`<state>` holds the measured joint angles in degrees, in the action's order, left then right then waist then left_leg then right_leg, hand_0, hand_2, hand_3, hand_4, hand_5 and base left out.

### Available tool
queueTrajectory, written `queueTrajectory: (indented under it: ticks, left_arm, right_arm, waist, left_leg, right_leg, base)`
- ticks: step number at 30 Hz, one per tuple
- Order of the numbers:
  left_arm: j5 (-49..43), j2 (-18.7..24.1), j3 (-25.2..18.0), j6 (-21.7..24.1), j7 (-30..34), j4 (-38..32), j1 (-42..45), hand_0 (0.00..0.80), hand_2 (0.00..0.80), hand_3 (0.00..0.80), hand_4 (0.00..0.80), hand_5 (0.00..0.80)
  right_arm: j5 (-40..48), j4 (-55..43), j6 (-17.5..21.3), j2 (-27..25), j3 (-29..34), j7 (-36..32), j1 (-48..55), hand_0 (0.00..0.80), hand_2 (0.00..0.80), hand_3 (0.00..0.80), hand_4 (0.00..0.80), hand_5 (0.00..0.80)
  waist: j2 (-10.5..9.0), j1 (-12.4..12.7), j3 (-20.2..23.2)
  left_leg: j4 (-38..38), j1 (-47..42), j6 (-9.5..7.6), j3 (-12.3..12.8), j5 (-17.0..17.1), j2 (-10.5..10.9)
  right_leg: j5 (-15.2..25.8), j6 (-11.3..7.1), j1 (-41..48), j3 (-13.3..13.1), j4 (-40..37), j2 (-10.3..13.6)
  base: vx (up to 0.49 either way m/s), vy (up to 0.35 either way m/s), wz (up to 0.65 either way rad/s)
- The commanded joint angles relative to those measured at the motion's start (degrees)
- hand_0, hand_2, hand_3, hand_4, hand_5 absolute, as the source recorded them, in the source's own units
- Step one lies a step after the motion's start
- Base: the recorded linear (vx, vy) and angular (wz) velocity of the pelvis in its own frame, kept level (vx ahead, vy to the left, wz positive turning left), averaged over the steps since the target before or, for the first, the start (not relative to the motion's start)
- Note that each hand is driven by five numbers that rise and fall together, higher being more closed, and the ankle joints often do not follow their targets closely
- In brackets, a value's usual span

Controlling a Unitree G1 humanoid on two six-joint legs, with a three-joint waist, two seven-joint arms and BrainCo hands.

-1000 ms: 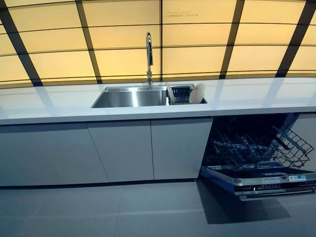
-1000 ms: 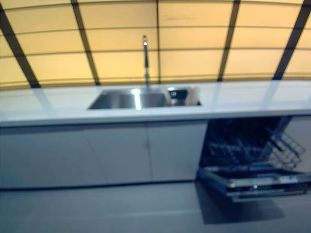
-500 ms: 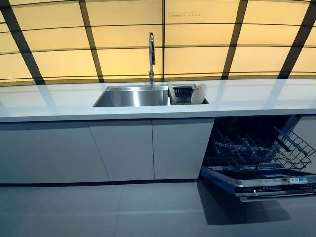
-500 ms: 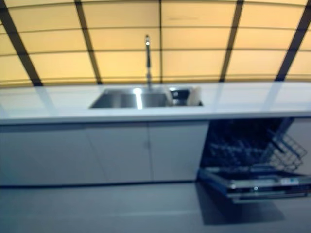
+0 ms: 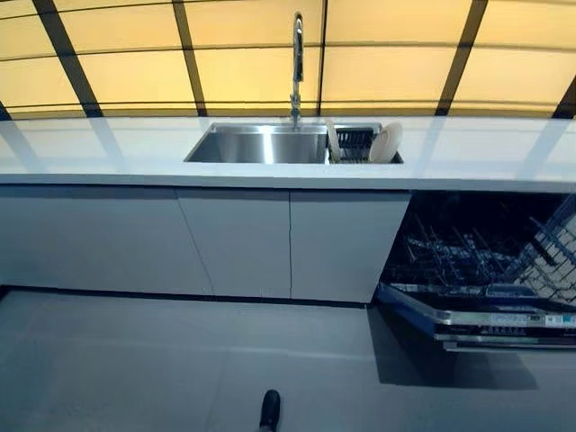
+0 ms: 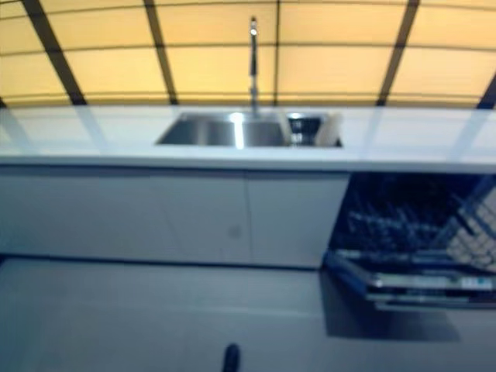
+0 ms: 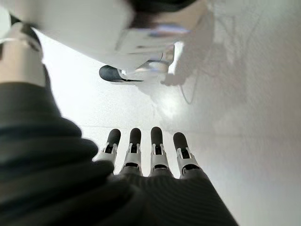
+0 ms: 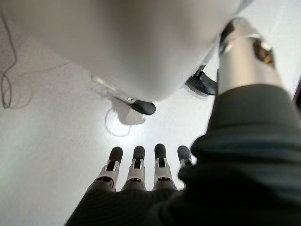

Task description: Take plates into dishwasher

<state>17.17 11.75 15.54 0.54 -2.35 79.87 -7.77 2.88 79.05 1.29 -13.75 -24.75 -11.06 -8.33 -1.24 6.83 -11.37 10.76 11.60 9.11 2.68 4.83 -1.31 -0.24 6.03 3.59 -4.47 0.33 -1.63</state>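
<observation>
White countertop [image 5: 108, 148] up top; plates [image 5: 387, 144] wait in the sink rack [image 5: 355, 142]. Left hand [image 7: 141, 155] and right hand [image 8: 141, 172] hang relaxed, empty. You're approaching; dishwasher [image 5: 486, 270] gapes lower right.

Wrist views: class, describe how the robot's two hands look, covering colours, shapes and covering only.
Both the left hand and the right hand show a row of white fingers with rounded dark tips. A dark ribbed cover wraps each hand's back and wrist.
</observation>
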Motion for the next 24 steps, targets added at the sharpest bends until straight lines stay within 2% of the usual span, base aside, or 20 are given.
queueTrajectory:
  ticks: [1,2,6,11,15,16,17,19,20,21,22,23,24]
  left_arm:
    - [-0.9,-0.61,-0.15,1.28,0.62,-2.37,1.11,0.0,0.0,0.0,0.0,0.0]
    - [-3.19,-0.16,0.72,0.82,0.54,-2.74,1.14,0.0,0.0,0.0,0.0,0.0]
    - [-4.68,-0.17,2.52,-0.02,0.82,-2.24,-0.76,0.0,0.0,0.0,0.0,0.0]
    - [0.31,-1.61,2.12,-1.88,1.83,-0.9,-1.83,0.0,0.0,0.0,0.0,0.0]
    - [-4.3,-1.37,1.68,-2.96,1.72,-1.23,-1.49,0.0,0.0,0.0,0.0,0.0]
    - [-4.92,-1.26,1.97,-3.11,1.82,-1.14,-1.5,0.0,0.0,0.0,0.0,0.0]
    - [-5.04,-1.04,2.38,-3.4,1.72,-1.18,-1.4,0.0,0.0,0.0,0.0,0.0]
    - [-4.06,-0.77,2.84,-3.65,1.5,-1.33,-1.12,0.0,0.0,0.0,0.0,0.0]
    - [-4.17,-0.39,3.42,-3.73,2.15,-1.02,-1.19,0.0,0.0,0.0,0.0,0.0]
    - [-5.63,-0.07,3.69,-4.21,2.81,-1.01,-1.26,0.0,0.0,0.0,0.0,0.0]
    - [-7.37,0.31,4.2,-5.11,3.12,-1.04,-1.45,0.0,0.0,0.0,0.0,0.0]
    - [-6.75,0.54,4.52,-5.45,3.21,-0.76,-1.61,0.0,0.0,0.0,0.0,0.0]
    - [-6.56,0.58,4.53,-5.54,3.3,-0.61,-1.71,0.0,0.0,0.0,0.0,0.0]
  right_arm:
    - [-1.64,-0.28,-0.06,1.47,1.88,-1.09,1.65,0.0,0.0,0.0,0.0,0.0]
    - [-2.25,-0.78,0.39,2.07,1.9,-0.98,2.77,0.0,0.0,0.0,0.0,0.0]
    - [0.11,-2.12,1.17,2.86,0.9,0.26,1.71,0.0,0.0,0.0,0.0,0.0]
    - [0.19,-3.12,-1.02,3.47,0.18,1.78,0.35,0.0,0.0,0.0,0.0,0.0]
    - [0.2,-3.23,-2.26,3.55,1.82,1.9,1.03,0.0,0.0,0.0,0.0,0.0]
    - [0.21,-3.22,-2.57,3.61,2.12,2.06,1.18,0.0,0.0,0.0,0.0,0.0]
    - [0.28,-3.28,-2.93,3.59,2.6,2.17,1.29,0.0,0.0,0.0,0.0,0.0]
    - [-0.47,-3.46,-3.04,3.27,3.13,1.89,1.42,0.0,0.0,0.0,0.0,0.0]
    - [-1.04,-3.68,-2.35,2.98,3.29,2.1,1.97,0.0,0.0,0.0,0.0,0.0]
    - [-0.85,-3.74,-2.03,2.68,3.54,2.44,2.43,0.0,0.0,0.0,0.0,0.0]
    - [0.65,-3.83,-1.82,2.24,3.58,3.35,2.85,0.0,0.0,0.0,0.0,0.0]
    - [2.15,-3.51,-1.27,1.75,3.63,3.56,2.89,0.0,0.0,0.0,0.0,0.0]
    - [2.69,-3.33,-1.0,1.51,3.62,3.65,2.84,0.0,0.0,0.0,0.0,0.0]
  waist:
    - [-0.45,0.36,2.66]
    - [-1.17,0.43,3.7]
    - [-2.44,0.79,5.34]
    - [-3.12,1.25,5.82]
    - [-3.53,0.79,6.92]
    - [-3.59,0.59,7.3]
    - [-3.65,0.21,7.9]
    - [-2.48,-1.02,8.29]
    - [-1.11,-2.04,8.06]
    - [-0.05,-3.48,7.57]
    - [0.65,-5.86,6.42]
    - [2.19,-7.0,5.82]
    - [2.0,-7.72,5.45]
  left_leg:
    - [-7.58,5.48,-8.77,1.0,7.6,3.22]
    - [-7.73,4.55,-9.39,2.39,6.54,2.99]
    - [-9.27,4.49,-10.02,2.72,5.65,3.04]
    - [-5.83,7.52,-9.77,2.57,4.3,2.5]
    - [-3.31,6.16,-10.87,2.26,1.55,2.99]
    - [-3.41,5.48,-11.37,2.08,1.14,3.31]
    - [-4.49,3.55,-12.29,1.66,0.81,3.99]
    - [-7.47,-0.69,-13.29,0.21,0.51,4.57]
    - [-8.95,-2.98,-14.05,-0.57,0.09,4.68]
    - [-9.74,-4.97,-14.38,-1.04,-0.2,4.65]
    - [-10.89,-8.6,-14.27,-2.03,-0.47,5.01]
    - [-11.84,-10.82,-13.83,-3.12,-0.6,4.15]
    - [-12.48,-12.02,-13.67,-3.49,-0.76,4.5]
  right_leg:
    - [-6.11,-5.87,14.17,-2.5,2.01,0.45]
    - [-6.17,-6.9,15.36,-1.0,0.86,1.88]
    - [-4.43,-8.35,13.87,1.43,-2.42,3.83]
    - [-3.79,-9.17,13.07,1.58,-3.87,5.69]
    - [-4.92,-10.68,13.34,2.2,0.58,7.52]
    - [-3.96,-11.23,12.92,2.46,2.86,8.16]
    - [-0.23,-12.54,11.46,2.96,8.71,9.61]
    - [7.13,-13.21,6.23,3.1,19.34,10.74]
    - [9.9,-13.25,1.65,2.63,28.56,10.17]
    - [10.58,-13.08,-2.14,1.87,33.81,7.2]
    - [11.82,-12.39,-8.81,3.2,35.66,5.83]
    - [11.01,-11.56,-14.29,4.73,33.13,4.15]
    - [9.78,-11.28,-14.84,5.66,31.58,4.82]
  base:
    - [0.405,0.033,-0.67]
    - [0.319,0.017,-0.36]
    - [0.065,-0.012,0.2]
    - [0.033,0.03,0.02]
    - [0.225,0.097,-0.04]
    - [0.257,0.125,0.03]
    - [0.263,0.143,0.01]
    - [0.28,0.208,-0.08]
    - [0.3,0.253,-0.21]
    - [0.392,0.262,0.02]
    - [0.377,0.177,0.31]
    - [0.33,0.083,0.43]
    - [0.276,-0.034,0.57]
